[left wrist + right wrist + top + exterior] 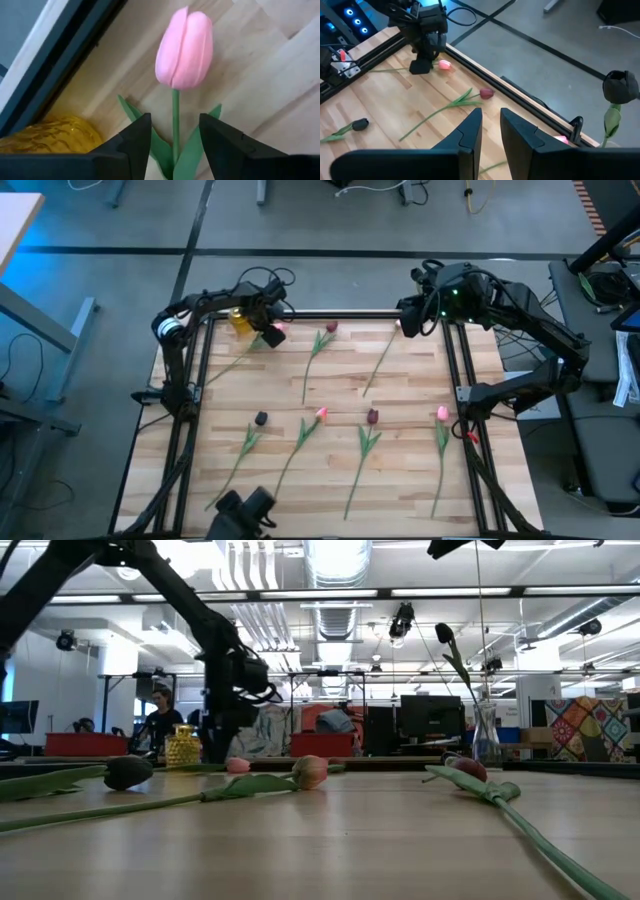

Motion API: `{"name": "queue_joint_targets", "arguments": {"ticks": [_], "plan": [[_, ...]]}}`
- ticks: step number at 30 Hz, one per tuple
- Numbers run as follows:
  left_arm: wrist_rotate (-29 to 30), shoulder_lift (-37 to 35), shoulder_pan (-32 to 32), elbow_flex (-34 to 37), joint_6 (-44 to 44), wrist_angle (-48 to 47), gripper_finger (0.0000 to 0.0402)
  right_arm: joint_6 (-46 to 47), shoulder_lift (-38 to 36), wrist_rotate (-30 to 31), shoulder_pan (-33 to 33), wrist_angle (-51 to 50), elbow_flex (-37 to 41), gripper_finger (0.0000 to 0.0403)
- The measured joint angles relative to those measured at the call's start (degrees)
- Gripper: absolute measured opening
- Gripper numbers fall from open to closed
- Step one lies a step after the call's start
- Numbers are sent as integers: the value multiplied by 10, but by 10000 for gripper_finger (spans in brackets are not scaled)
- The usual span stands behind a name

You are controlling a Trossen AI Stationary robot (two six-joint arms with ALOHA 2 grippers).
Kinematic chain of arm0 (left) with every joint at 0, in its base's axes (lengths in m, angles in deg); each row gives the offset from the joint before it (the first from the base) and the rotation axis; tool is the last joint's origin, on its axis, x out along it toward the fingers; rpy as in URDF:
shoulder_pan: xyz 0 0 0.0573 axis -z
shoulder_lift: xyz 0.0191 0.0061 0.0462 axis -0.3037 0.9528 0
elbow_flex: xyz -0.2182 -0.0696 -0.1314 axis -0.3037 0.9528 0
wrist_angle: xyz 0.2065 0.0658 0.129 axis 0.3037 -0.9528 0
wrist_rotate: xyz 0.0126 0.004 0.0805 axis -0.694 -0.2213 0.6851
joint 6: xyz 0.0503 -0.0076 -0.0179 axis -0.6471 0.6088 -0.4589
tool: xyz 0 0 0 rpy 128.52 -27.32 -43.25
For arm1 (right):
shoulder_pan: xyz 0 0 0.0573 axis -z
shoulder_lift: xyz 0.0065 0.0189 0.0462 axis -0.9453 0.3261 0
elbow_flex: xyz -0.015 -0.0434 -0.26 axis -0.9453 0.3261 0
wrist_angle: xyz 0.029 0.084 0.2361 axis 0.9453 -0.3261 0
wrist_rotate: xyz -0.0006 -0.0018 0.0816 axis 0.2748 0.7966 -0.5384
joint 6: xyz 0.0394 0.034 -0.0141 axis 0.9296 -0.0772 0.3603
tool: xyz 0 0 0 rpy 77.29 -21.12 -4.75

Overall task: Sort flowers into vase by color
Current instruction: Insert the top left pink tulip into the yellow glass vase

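My left gripper [272,335] [175,145] stands open at the table's far left, pointing down. Its fingers are on either side of a pink tulip's stem [175,117] just below the head [184,47], touching nothing. This pink tulip [281,328] lies flat on the wood beside a yellow vase [240,320]. A dark tulip [445,635] [620,86] stands in a clear glass vase [486,735] at the far right. My right gripper [408,325] [491,130] hangs high there, with a narrow gap and nothing between its fingers.
Several more tulips lie on the wood: a maroon one [330,328] and a pink one [560,140] in the far row, and dark [261,418], pink [321,413], maroon [372,416] and pink [442,413] heads nearer. Black rails [200,370] frame the table.
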Motion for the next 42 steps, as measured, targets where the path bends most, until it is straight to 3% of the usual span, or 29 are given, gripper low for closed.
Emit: {"name": "queue_joint_targets", "arguments": {"ticks": [22,30,35,42], "plan": [[-17,-4,-2,-17,-4,-12,3,-9,0,0,0,17,0,59],[-45,-14,0,-38,8,-33,8,-12,0,0,0,19,0,59],[-55,-14,23,-42,-44,-64,53,-18,0,0,0,20,0,59],[-8,-11,54,-43,-134,-53,120,-28,0,0,0,27,0,59]]}}
